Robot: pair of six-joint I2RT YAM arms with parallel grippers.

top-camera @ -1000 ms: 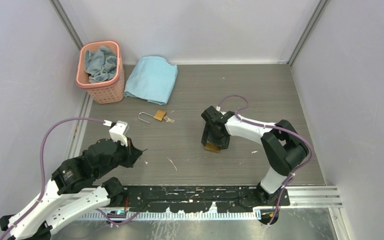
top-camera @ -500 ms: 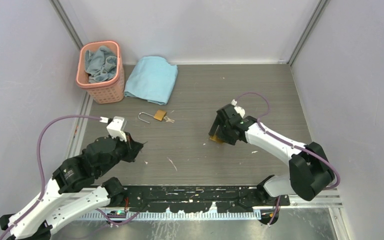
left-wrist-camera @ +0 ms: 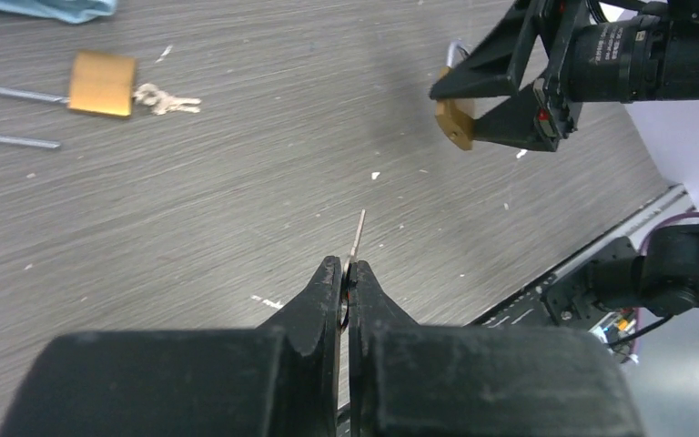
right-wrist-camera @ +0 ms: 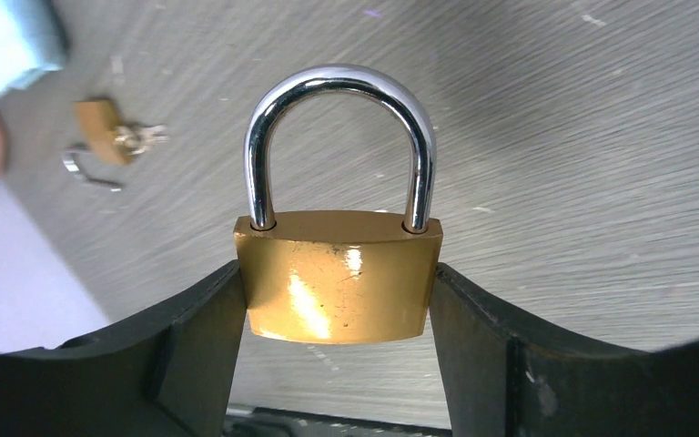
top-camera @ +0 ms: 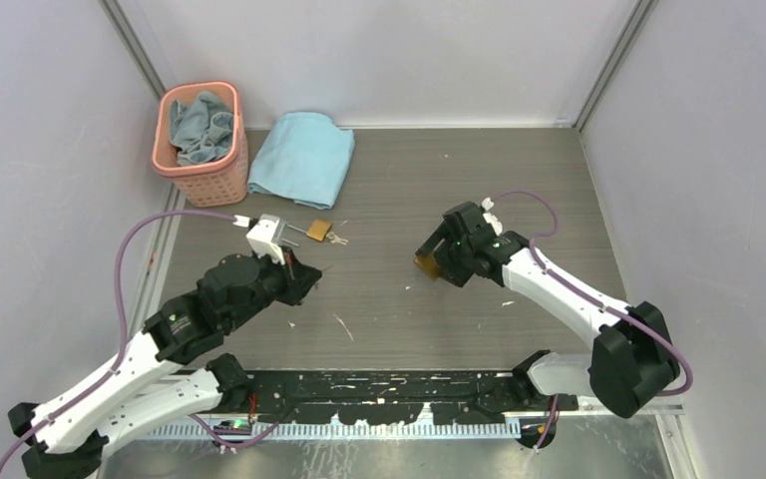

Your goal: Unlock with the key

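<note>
My right gripper point(top-camera: 437, 261) is shut on a brass padlock point(right-wrist-camera: 337, 273) with a closed silver shackle, held above the table; it also shows in the top view point(top-camera: 426, 265) and the left wrist view point(left-wrist-camera: 455, 118). My left gripper point(left-wrist-camera: 347, 269) is shut on a thin silver key point(left-wrist-camera: 357, 236) whose blade sticks out forward, pointing toward the padlock but well apart from it. In the top view the left gripper point(top-camera: 309, 279) is left of the table's middle. A second brass padlock point(top-camera: 319, 231) with an open shackle and keys in it lies flat on the table behind.
A pink basket point(top-camera: 201, 172) with a blue cloth stands at the back left. A folded light-blue towel point(top-camera: 304, 156) lies beside it. Grey walls close in the sides and back. A black rail point(top-camera: 379, 384) runs along the near edge.
My left gripper has moved forward and right with the key, toward the table's middle. My right gripper has lifted the padlock and turned it, shifting slightly forward.
</note>
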